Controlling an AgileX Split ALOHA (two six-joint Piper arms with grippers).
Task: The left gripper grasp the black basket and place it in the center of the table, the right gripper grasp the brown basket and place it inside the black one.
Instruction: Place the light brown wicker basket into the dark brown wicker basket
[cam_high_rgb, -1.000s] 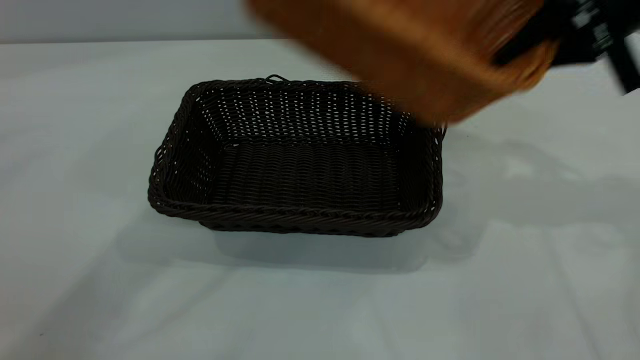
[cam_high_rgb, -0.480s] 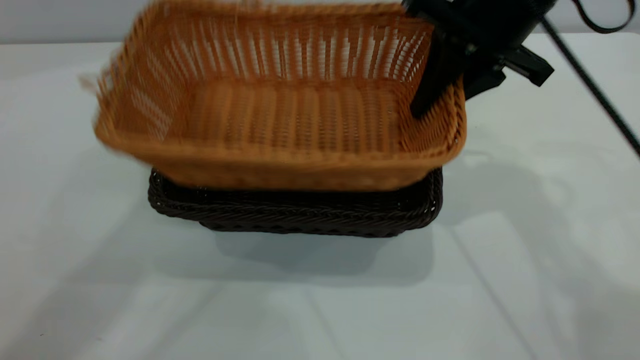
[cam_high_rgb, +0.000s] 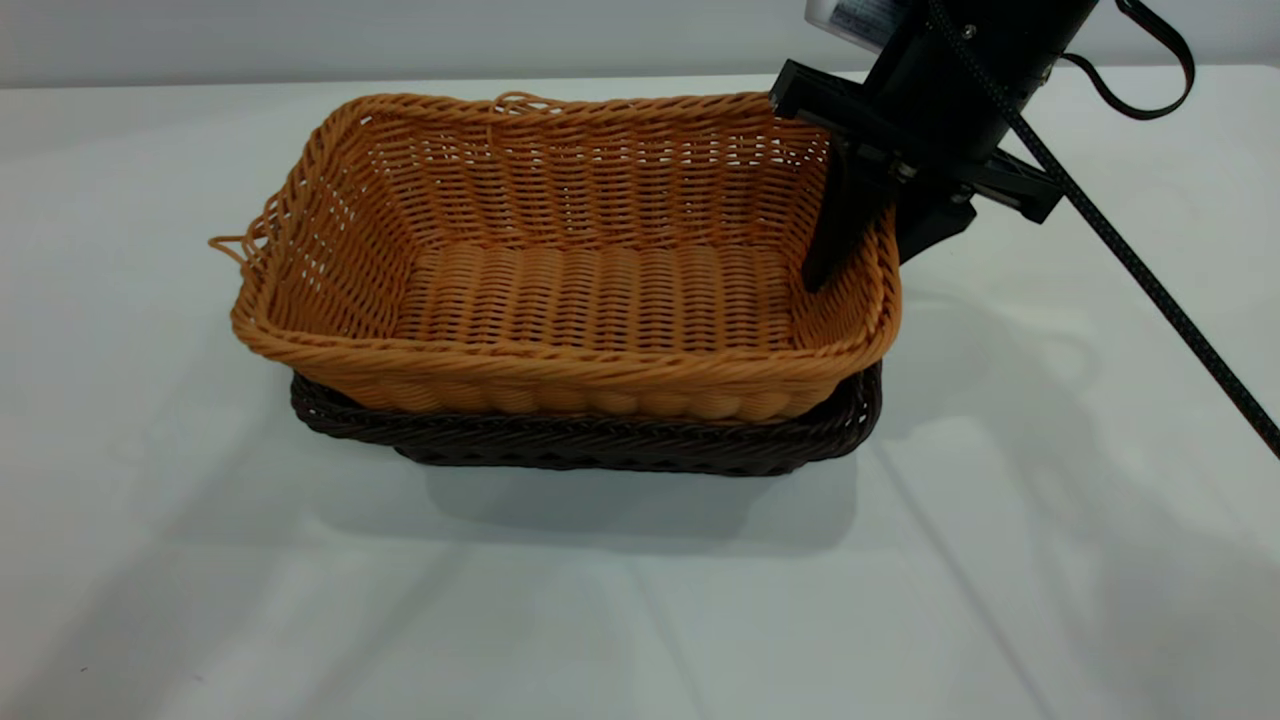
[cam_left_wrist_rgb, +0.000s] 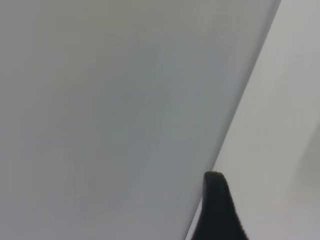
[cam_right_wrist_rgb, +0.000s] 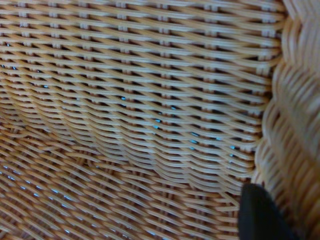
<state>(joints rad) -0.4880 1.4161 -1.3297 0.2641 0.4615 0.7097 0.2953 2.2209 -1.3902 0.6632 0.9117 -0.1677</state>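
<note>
The brown basket (cam_high_rgb: 600, 300) sits nested inside the black basket (cam_high_rgb: 600, 440), which stands mid-table (cam_high_rgb: 640, 600). Only the black basket's rim and lower wall show below it. My right gripper (cam_high_rgb: 862, 265) is opening on the brown basket's right wall, with one finger inside and one outside. In the right wrist view the tan weave (cam_right_wrist_rgb: 140, 110) fills the picture, and one black fingertip (cam_right_wrist_rgb: 260, 215) lies against the wall. My left gripper (cam_left_wrist_rgb: 217, 212) is out of the exterior view. Only a black tip of it shows in the left wrist view, over bare table.
A braided black cable (cam_high_rgb: 1130, 250) runs from the right arm down to the right over the table. A loose strand loop (cam_high_rgb: 235, 245) sticks out at the brown basket's left corner. White table lies on all sides of the baskets.
The right gripper carried the brown basket from the upper right, leftwards and down into the black basket. It now rests lower, level and still.
</note>
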